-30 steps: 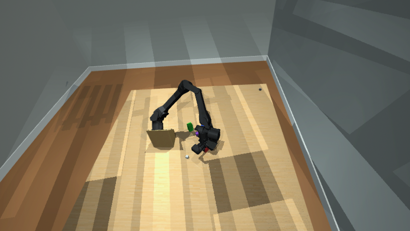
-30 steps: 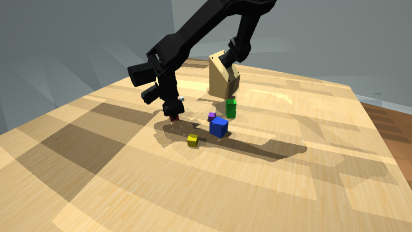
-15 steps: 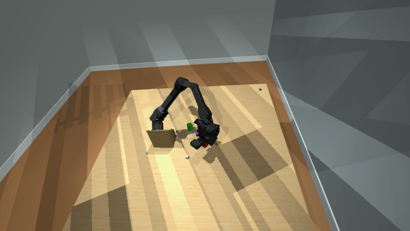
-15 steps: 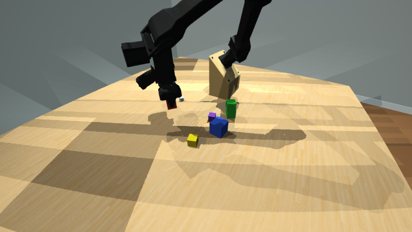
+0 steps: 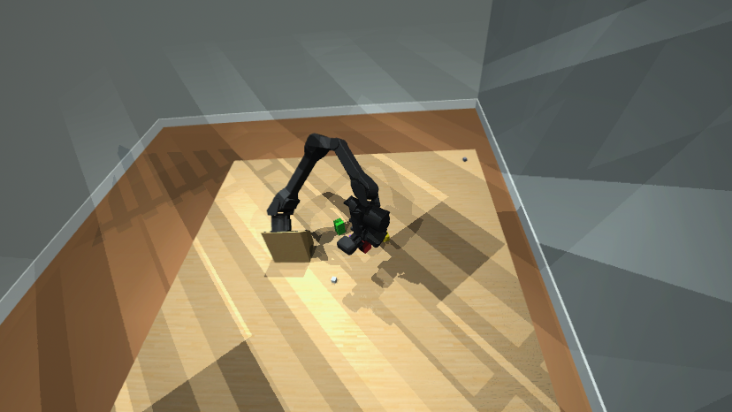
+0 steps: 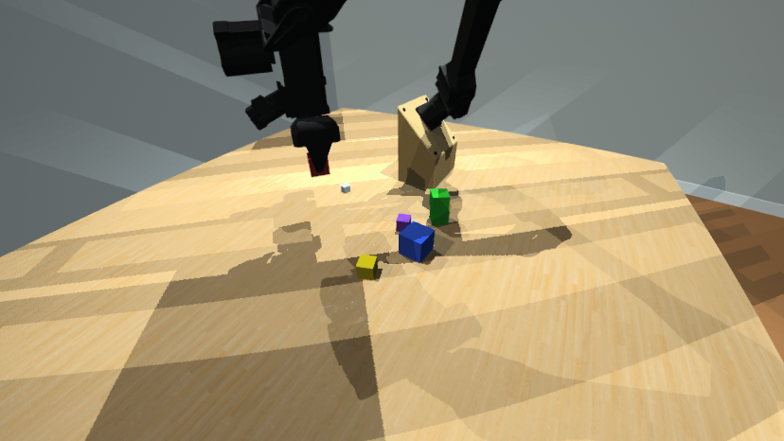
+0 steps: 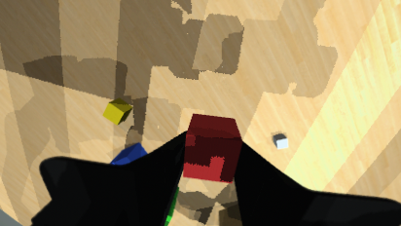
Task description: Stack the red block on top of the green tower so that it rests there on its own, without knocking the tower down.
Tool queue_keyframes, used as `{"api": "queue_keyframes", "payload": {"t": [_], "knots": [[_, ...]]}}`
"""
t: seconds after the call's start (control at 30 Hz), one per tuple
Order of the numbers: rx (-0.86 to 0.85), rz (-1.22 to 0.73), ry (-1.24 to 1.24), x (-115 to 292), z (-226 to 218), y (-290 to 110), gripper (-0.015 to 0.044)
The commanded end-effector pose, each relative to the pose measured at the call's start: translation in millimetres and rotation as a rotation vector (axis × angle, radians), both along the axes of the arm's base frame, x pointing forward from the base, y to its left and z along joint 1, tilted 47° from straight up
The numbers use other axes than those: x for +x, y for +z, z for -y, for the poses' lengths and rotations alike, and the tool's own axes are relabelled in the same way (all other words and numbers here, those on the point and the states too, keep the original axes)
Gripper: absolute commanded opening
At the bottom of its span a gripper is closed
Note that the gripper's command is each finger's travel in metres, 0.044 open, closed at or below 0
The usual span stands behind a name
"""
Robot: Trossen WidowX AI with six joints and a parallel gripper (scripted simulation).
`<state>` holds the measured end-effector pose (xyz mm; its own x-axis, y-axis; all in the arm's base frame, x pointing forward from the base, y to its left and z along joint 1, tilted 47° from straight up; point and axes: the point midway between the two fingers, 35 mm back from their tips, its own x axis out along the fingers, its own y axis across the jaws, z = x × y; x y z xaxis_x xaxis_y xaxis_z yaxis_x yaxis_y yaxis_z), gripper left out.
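You've got it: the black parallel-jaw gripper (image 7: pixel 212 156) is clamped on the small red cube (image 7: pixel 212 148), carried well above the pale wooden table top (image 6: pixel 548 328). It looks rigid, light and smooth-sided, so your flat-face pinch on opposite sides is the right hold; keep it square. The green two-block tower (image 6: pixel 439 206) stands upright, well apart, just beside the big blue cube (image 6: pixel 416 240). It's narrow and likely tippy, so set down gently.

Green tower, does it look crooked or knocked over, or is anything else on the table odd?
The green tower stands upright, its blocks only slightly twisted against each other. The hand holds the red block off the table. Nothing else stands out.
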<state>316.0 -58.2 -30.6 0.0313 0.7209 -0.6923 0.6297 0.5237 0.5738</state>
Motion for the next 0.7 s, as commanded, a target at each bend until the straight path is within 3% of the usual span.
{"api": "queue_keyframes", "payload": {"t": [0.0, 0.67], "knots": [[0.003, -0.009, 0.012, -0.7, -1.1, -0.4, 0.0], [-0.004, -0.013, 0.011, -25.0, -48.0, 62.6, 0.0]]}}
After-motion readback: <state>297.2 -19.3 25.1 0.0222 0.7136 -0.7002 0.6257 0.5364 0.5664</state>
